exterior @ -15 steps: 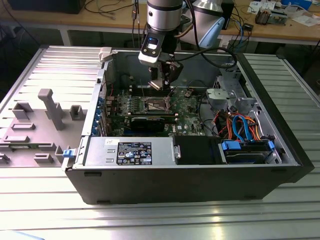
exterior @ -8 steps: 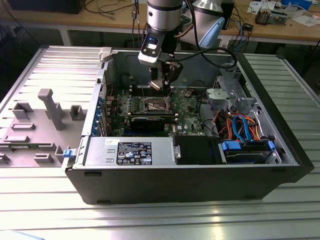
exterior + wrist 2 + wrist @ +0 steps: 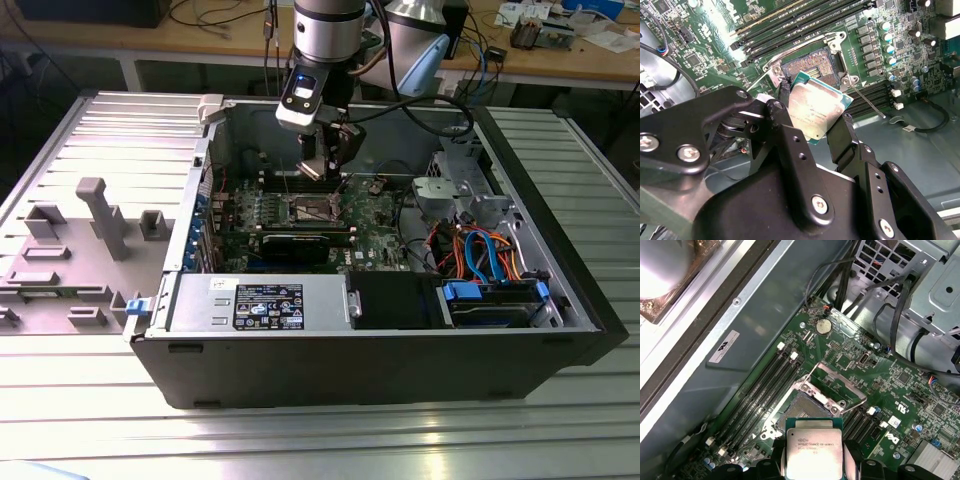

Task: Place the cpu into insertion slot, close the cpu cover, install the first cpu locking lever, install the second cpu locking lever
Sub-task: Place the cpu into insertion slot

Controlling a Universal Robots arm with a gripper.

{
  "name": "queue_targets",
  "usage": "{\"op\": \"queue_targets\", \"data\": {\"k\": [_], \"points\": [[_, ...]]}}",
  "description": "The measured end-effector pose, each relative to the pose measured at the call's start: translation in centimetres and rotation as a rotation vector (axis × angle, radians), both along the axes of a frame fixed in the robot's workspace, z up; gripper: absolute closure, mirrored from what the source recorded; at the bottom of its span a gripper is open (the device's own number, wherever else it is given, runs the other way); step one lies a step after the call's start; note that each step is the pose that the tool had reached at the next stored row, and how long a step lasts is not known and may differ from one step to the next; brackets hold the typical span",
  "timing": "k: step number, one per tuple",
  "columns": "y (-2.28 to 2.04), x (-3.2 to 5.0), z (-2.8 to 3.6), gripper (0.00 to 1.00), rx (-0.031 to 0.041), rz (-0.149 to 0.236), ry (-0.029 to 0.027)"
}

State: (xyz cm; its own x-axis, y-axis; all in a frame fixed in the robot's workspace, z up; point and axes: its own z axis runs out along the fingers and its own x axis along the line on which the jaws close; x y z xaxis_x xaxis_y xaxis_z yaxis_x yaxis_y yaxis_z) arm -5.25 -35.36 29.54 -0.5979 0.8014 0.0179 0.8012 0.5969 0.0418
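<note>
arm (image 3: 325, 30) pointing down | hand (image 3: 813, 116) clamps cpu (image 3: 816, 107) | near insertion slot (image 3: 809, 65)

ribbed metal bench (image 3: 320, 440), bright glare along its near edge; wooden worktable (image 3: 150, 40) beyond far edge, loose cables (image 3: 215, 12) and small clutter (image 3: 545, 30) on top.

One cpu (image 3: 816, 109), one insertion slot (image 3: 807, 65), one cpu cover (image 3: 829, 371)

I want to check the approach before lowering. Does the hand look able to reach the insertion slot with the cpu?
Probably yes. The hand grips the cpu close over the insertion slot, whose cpu cover stands swung open, leaving the socket bare. Nothing seems to lie between them.
</note>
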Motion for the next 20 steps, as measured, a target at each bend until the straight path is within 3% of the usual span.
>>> {"op": "queue_targets", "data": {"k": [20], "points": [[0.0, 0.0, -0.01, 0.45, -0.0002, -0.028, 0.0]]}}
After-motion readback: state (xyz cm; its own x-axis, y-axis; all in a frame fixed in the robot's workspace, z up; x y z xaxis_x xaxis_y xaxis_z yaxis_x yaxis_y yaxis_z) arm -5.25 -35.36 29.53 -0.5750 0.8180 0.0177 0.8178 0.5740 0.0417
